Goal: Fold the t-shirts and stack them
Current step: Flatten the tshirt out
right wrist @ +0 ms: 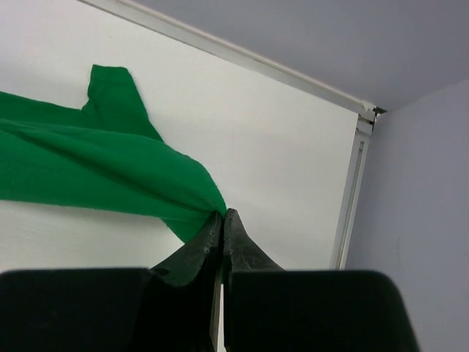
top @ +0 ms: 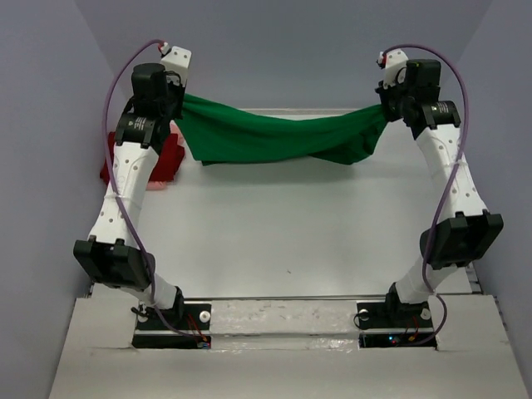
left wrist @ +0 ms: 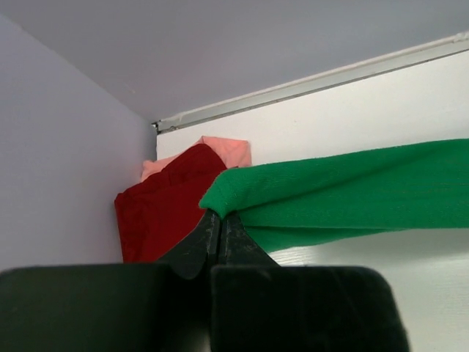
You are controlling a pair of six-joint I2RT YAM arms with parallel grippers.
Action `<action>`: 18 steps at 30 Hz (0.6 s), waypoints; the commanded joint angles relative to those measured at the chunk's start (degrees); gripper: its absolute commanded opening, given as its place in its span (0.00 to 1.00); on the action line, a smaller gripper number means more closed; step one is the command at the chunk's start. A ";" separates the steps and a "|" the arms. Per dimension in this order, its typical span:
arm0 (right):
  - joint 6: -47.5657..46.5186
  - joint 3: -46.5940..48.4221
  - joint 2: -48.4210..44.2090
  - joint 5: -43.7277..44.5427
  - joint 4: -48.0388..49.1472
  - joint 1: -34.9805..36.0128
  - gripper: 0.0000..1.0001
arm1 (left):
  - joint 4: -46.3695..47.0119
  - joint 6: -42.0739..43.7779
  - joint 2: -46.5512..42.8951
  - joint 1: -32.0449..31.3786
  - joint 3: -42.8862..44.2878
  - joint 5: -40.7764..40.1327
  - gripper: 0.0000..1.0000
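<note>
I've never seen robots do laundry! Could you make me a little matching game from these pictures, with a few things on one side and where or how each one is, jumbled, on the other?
Things:
1. green t-shirt
2. dark red t-shirt
3. pink t-shirt
4. left pincer

Places or states:
A. only an edge showing from behind another shirt
B. shut on a fold of cloth
C. stretched out, held at both ends
D. heaped by the left wall

Pairs: 1-C, 2-D, 3-A, 4-B.
</note>
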 commanded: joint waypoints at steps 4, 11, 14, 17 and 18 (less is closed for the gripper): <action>0.89 -6.52 -13.56 -0.42 -0.47 -0.56 0.00 | 5.04 2.40 -9.95 0.49 -0.70 -6.22 0.00; 2.47 -7.58 -24.11 -2.36 -2.22 -0.56 0.00 | 2.93 1.35 -18.38 1.72 0.18 2.38 0.00; 2.82 -7.32 -27.89 -2.27 -3.54 -0.56 0.00 | 2.58 -0.06 -23.20 4.61 -1.57 7.56 0.00; 2.74 -7.14 -30.53 -2.01 -4.33 -0.56 0.00 | 2.58 -0.68 -27.09 6.64 -3.16 10.56 0.00; 2.74 -7.14 -30.80 -1.83 -4.25 -0.56 0.00 | 2.58 -1.02 -27.70 7.60 -3.51 11.01 0.00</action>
